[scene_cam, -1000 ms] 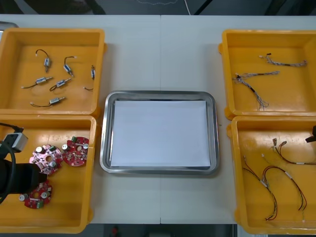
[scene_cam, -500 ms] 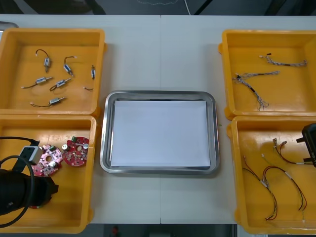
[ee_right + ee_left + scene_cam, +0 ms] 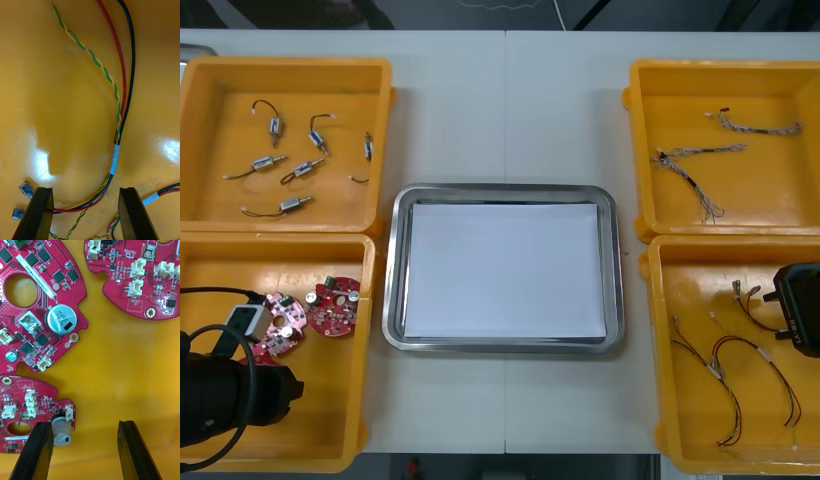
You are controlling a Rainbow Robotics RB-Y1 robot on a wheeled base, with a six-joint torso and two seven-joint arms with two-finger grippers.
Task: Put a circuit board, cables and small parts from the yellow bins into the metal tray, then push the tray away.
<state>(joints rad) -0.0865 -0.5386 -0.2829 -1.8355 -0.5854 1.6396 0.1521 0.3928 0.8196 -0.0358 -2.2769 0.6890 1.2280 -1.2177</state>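
Three round red circuit boards [image 3: 332, 305] lie in the near-left yellow bin [image 3: 365, 400]. My left gripper [image 3: 275, 385] hovers low over that bin, open. In the left wrist view my left gripper [image 3: 84, 450] has bare bin floor between its fingers. One circuit board [image 3: 30, 416] lies against the one finger, and two more boards [image 3: 37, 315] lie beyond. My right gripper [image 3: 800, 320] is over the near-right bin [image 3: 655, 350]. In the right wrist view my right gripper [image 3: 85, 213] is open, straddling a red and black cable [image 3: 114, 159] with a white sleeve. The metal tray [image 3: 505, 190] is white inside.
The far-left bin [image 3: 385, 120] holds several small metal parts [image 3: 295, 170]. In the far-right bin [image 3: 635, 150] lie twisted blue and white cables [image 3: 690, 170]. More red and black cables [image 3: 740, 370] lie in the near-right bin. Small metal cable ends [image 3: 26, 188] sit beside my right gripper's left finger.
My left arm has drawn toward the table's near edge and now covers the nearest board. My right gripper has come in from the right edge over the near-right bin.
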